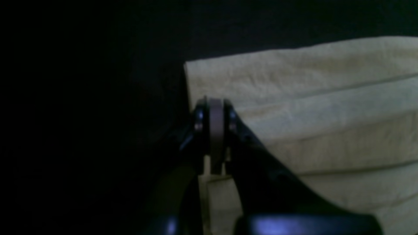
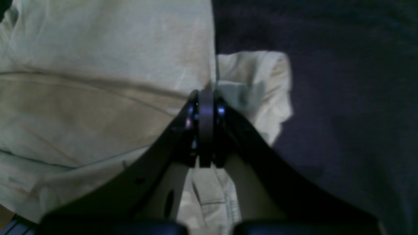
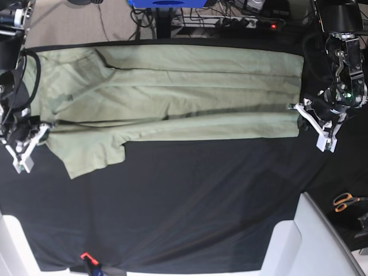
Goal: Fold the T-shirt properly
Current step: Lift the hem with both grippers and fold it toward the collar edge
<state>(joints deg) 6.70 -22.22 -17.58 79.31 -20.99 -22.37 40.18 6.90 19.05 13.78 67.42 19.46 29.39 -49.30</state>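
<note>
Both grippers, left gripper (image 1: 216,107) and right gripper (image 2: 205,104), are clamped on the pale sage-green cotton T-shirt (image 3: 172,92); lift both ends evenly toward the far side, keeping the cloth taut.

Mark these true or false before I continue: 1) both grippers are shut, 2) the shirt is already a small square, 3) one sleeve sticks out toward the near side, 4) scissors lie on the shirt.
1) True: the left gripper and the right gripper both have their jaws closed at the T-shirt edges.
2) False: it lies as a long band across the black tablecloth.
3) True: the sleeve hangs out.
4) False: the scissors lie off the cloth.
</note>
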